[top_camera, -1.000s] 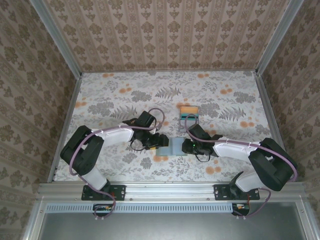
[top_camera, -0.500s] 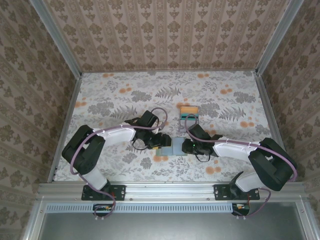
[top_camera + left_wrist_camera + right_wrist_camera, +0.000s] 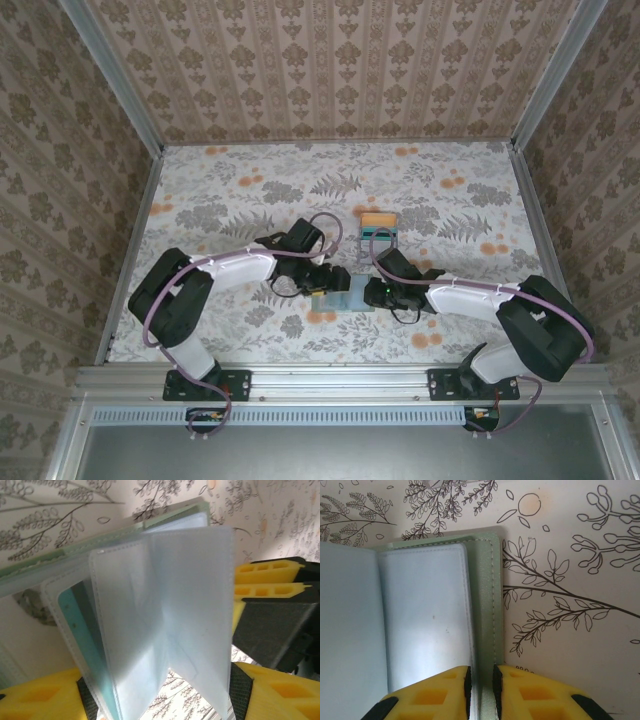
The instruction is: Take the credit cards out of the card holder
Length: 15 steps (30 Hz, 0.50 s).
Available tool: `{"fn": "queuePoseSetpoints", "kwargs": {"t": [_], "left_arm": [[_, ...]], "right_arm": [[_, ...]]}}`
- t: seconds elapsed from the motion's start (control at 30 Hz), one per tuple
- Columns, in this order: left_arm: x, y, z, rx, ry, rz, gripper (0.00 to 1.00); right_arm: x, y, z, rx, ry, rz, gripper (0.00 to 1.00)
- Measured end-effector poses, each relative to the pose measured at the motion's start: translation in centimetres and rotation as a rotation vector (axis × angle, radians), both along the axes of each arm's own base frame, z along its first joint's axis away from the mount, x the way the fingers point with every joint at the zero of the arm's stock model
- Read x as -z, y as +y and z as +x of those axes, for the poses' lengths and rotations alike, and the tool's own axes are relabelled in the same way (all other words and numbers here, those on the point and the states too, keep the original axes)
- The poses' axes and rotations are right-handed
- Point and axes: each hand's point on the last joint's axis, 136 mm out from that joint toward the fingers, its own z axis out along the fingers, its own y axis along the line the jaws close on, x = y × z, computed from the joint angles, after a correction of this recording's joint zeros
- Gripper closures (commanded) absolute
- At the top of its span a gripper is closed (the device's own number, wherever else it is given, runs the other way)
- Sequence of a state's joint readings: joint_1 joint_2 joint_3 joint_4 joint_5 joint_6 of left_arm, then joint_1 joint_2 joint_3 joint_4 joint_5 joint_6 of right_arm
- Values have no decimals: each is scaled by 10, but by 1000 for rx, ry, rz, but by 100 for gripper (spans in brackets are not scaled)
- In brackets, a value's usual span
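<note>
You have bare floral counter (image 3: 250,190) free behind and beside. The orange-and-teal card stack (image 3: 378,228) sits just behind the open sage-green card holder (image 3: 487,605); left arm (image 3: 235,268) and right arm (image 3: 465,295) flank it.

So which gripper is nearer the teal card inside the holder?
Left. The left gripper straddles the sleeve holding the teal card; the right gripper pinches the holder's cover edge.

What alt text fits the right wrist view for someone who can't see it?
The yellow right gripper, at the bottom, is closed on the edge of the sage-green card holder, which lies open showing pale plastic sleeves to the left. Beneath it is a table printed with leaves and branches.
</note>
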<state>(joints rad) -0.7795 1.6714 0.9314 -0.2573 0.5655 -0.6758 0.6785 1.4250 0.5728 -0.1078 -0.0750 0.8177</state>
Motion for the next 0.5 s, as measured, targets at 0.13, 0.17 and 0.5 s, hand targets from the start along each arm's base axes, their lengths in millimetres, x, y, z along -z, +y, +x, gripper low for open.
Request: {"fn": "queuePoseSetpoints", "kwargs": {"t": [0.13,0.17,0.5], "left_arm": [[-2,-1,2,2,-7,-5,26],[-2,-1,1,2,-7,-4,25],[-3,-4,-3,28,-15,-6,24]], "right_arm": [[0,0,0,0,-1,1,75],[0,0,0,0,-1,1,75],[0,0,0,0,-1,1,75]]}}
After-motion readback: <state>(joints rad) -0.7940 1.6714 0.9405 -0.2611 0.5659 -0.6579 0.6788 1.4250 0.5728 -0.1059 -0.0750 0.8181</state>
